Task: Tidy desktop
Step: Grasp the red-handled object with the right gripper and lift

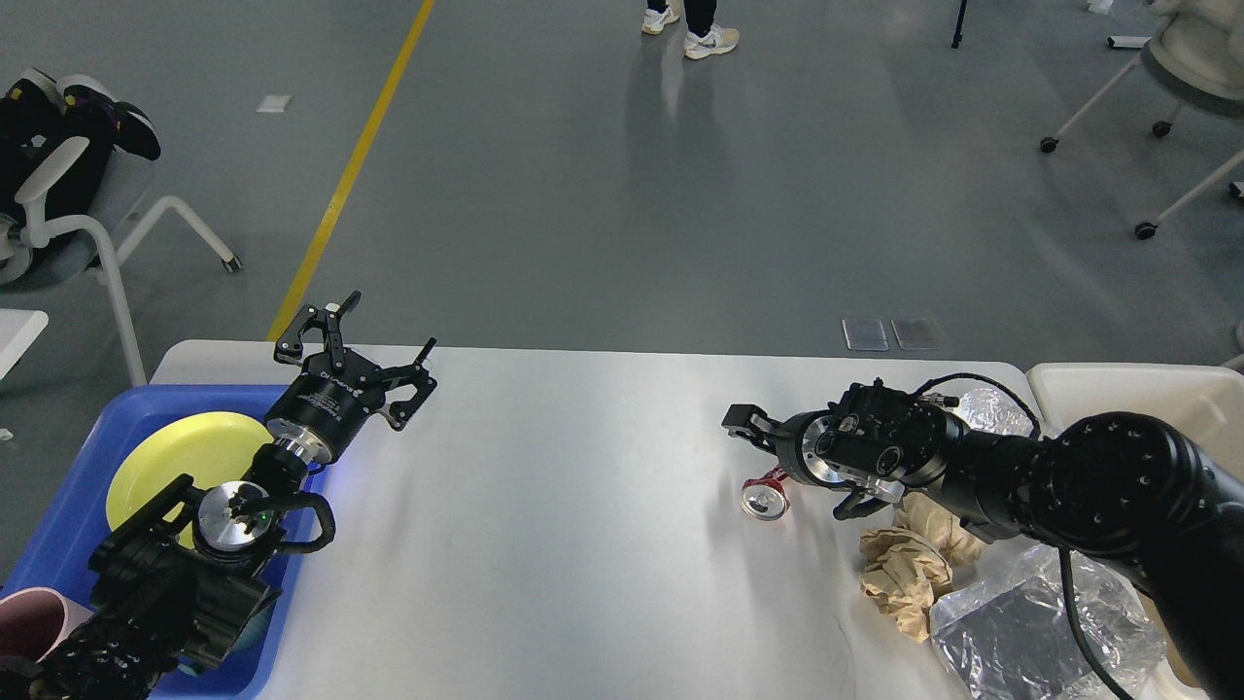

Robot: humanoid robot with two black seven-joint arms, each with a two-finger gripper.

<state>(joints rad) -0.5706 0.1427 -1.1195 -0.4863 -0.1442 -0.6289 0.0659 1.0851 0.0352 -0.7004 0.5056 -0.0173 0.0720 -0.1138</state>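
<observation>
Head view: desktop (544,544) is white-grey, glossy, and fills the lower frame. Its middle is bare; the far edge meets grey floor. Crushed red can (766,495) lies right of centre, beside brown paper wads (904,574) and clear plastic wrap (1040,632). Blue tray (73,506) at left holds a yellow plate (185,452). Left gripper (364,350) is spread wide and empty. Right gripper (743,424) is above the can; its jaws are open and empty.

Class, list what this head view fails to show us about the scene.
1. Right hand: seen end-on and dark, open, but the gap is hard to see.
2. Crushed can: far end hidden behind that arm.
3. Pink cup: cut by the left edge.
4. Beige bin: inside blocked by the arm.
</observation>
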